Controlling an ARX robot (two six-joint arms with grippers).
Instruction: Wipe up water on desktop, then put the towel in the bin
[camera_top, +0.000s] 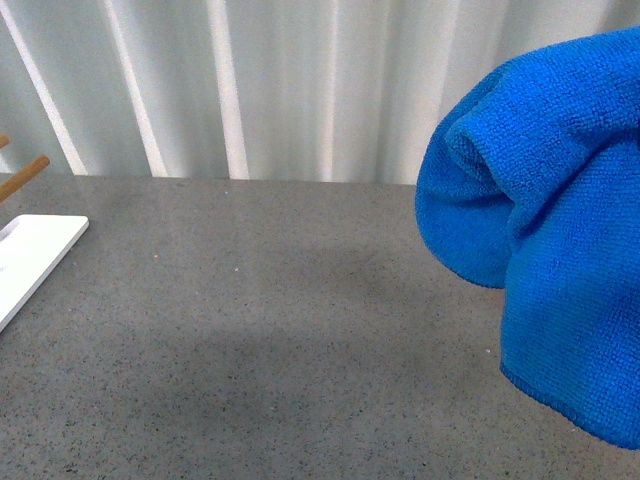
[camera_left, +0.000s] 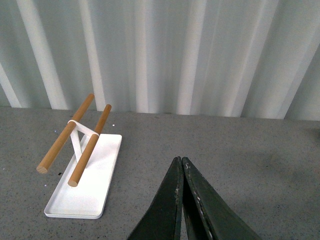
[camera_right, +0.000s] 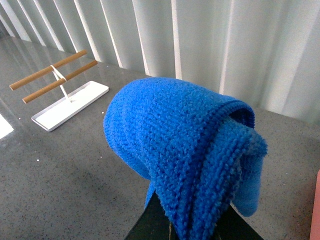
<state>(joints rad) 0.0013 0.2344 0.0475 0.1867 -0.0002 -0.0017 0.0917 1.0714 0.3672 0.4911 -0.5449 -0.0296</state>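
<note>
The royal-blue towel (camera_top: 560, 220) hangs in the air at the right of the front view, well above the speckled grey desktop (camera_top: 260, 340). In the right wrist view the towel (camera_right: 185, 145) is draped over my right gripper (camera_right: 187, 227), which is shut on it; only the dark bases of the fingers show. My left gripper (camera_left: 181, 165) is shut and empty, hovering over the bare desktop (camera_left: 260, 165). A thin salmon-pink edge of the bin (camera_right: 316, 210) shows at the border of the right wrist view. I see no water on the desktop.
A flat white tray (camera_left: 82, 185) with a rack of two wooden rods (camera_left: 75, 137) stands at the left; it also shows in the front view (camera_top: 30, 255) and the right wrist view (camera_right: 70, 105). A white ribbed curtain (camera_top: 300, 80) closes the back.
</note>
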